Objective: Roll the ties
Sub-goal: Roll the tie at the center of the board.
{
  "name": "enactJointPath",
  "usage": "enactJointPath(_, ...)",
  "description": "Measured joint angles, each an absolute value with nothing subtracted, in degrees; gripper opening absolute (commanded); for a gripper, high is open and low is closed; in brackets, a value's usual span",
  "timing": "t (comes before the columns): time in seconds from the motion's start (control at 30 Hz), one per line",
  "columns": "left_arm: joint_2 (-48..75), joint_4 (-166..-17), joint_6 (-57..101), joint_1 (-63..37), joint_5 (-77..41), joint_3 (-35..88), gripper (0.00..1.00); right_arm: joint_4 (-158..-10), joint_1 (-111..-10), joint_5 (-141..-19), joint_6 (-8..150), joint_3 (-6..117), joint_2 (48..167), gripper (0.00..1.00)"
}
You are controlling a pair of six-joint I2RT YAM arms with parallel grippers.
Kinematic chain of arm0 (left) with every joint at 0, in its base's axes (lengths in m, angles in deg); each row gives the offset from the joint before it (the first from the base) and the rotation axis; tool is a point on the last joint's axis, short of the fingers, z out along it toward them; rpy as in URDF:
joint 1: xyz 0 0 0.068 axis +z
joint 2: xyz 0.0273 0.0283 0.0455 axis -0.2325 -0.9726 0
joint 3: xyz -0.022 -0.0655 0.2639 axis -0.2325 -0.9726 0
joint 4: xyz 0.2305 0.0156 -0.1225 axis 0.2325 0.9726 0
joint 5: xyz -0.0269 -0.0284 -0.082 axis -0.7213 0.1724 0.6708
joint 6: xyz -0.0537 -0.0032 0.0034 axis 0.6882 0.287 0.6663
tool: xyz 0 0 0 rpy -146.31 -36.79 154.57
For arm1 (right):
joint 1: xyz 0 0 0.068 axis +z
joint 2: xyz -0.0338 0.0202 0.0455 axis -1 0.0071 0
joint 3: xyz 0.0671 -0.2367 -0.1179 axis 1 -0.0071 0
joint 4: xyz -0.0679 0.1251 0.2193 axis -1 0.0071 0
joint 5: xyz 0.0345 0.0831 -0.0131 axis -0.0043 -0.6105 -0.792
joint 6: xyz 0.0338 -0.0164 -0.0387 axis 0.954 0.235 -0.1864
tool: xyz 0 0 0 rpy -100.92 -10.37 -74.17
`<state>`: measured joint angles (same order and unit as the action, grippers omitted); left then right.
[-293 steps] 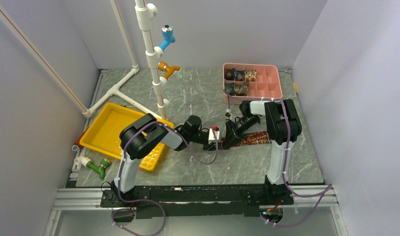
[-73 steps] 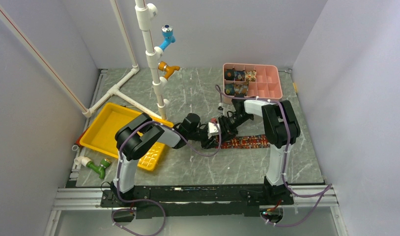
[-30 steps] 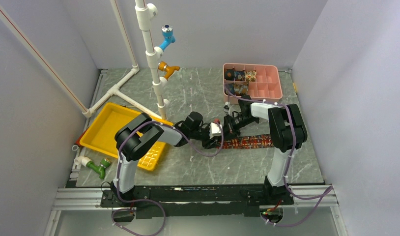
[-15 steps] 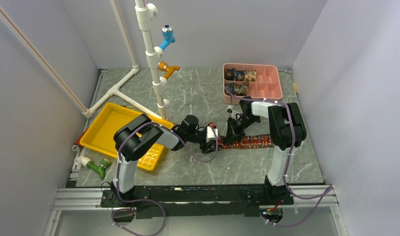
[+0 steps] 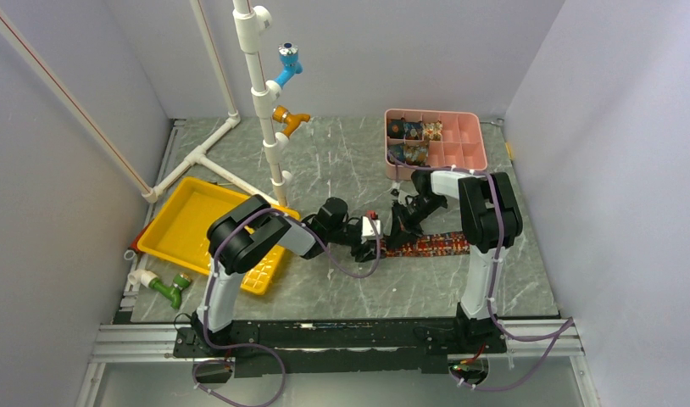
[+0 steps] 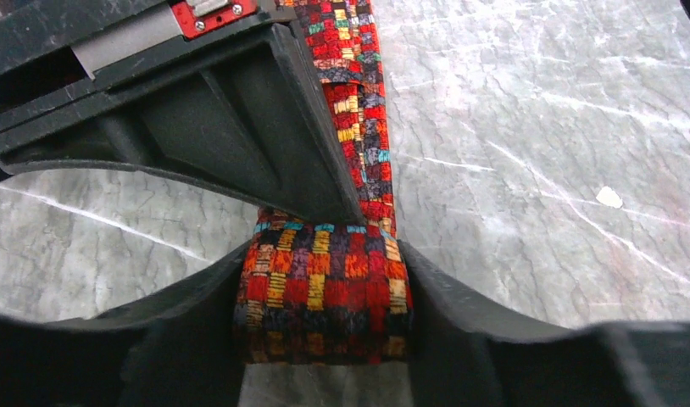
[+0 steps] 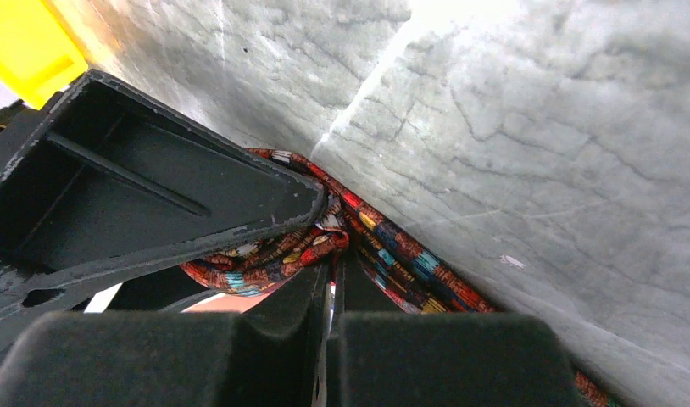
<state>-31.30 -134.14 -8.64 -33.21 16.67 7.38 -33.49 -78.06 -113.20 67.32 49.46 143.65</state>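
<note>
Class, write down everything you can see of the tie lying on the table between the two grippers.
The tie is a narrow, woven-looking cloth strip checked in red, orange, yellow and dark squares, with odd blue ones. Its left end is wound into a short fat roll; the rest lies flat on the grey marbled table, running rightward. The left gripper flanks the roll with its fingers, touching both sides. The shut right gripper pinches the strip just behind the roll.
</note>
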Motion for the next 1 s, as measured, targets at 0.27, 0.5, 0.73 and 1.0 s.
enactJointPath(0.27, -29.3, -132.7, -9.1, -33.4, 14.8, 5.5, 0.12, -31.5, -76.4, -113.2, 64.8, 52.0, 145.2, 0.08)
enactJointPath(0.5, -23.3, -121.2, -13.0, -32.7, 9.7, 3.7, 0.04, -31.9, -73.9, -115.9, 62.6, 54.6, 146.0, 0.42)
enactJointPath(0.73, -22.8, -112.8, -14.0, -32.8, 8.7, 7.3, 0.03, -32.7, -77.9, -115.7, 58.0, 50.6, 140.0, 0.54)
enactJointPath(1.0, -23.0, -107.1, -15.1, -33.0, 8.4, 10.2, 0.03, -35.7, -79.0, -122.6, 60.8, 47.4, 134.3, 0.57)
